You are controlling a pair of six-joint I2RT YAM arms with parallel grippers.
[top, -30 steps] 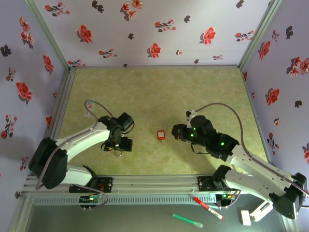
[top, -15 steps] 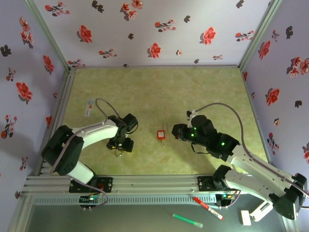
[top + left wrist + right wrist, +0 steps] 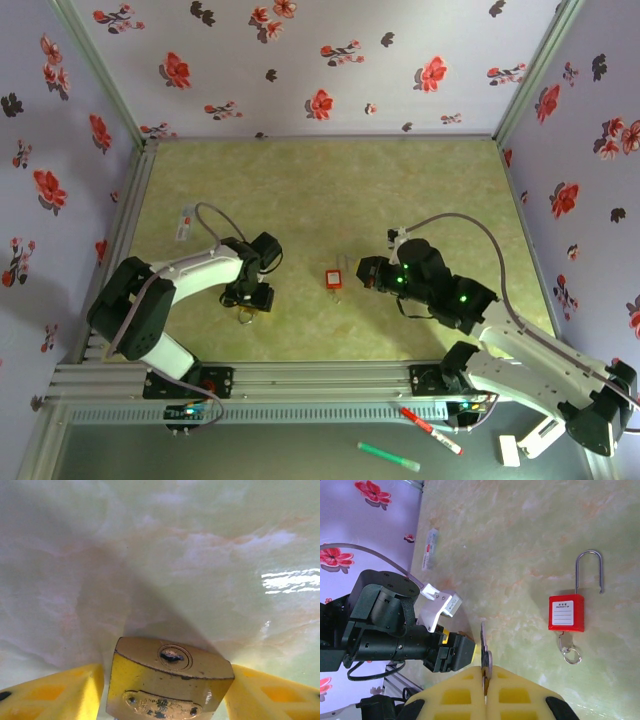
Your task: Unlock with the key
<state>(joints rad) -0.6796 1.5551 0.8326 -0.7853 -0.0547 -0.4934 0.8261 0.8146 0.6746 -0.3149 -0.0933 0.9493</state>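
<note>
Judging from how things lie now, the task is only at its preparing part: the key is already picked up, but it has not been put into any lock.

Well to the left of the red padlock, the left gripper stands low over the brass padlock. Its yellow fingers are apart, one on each side of the brass body. A thin gap shows at one side, so I take it that the padlock is not clamped. The keyhole faces out between these fingers, and nothing is in it.

The red padlock itself lies flat. Its shackle is lifted out of the body at one end, so it looks open already. For this reason I judge the brass one to be the lock that must be unlocked.

Just to the right of the red padlock is the right gripper. Its fingers are pressed together on the key, which sticks out past the fingertips and is seen edge-on. The key touches neither padlock.

What is left, I think, is to grip the brass padlock firmly, carry the key over to the left of the red padlock, enter the keyhole and turn.
</note>
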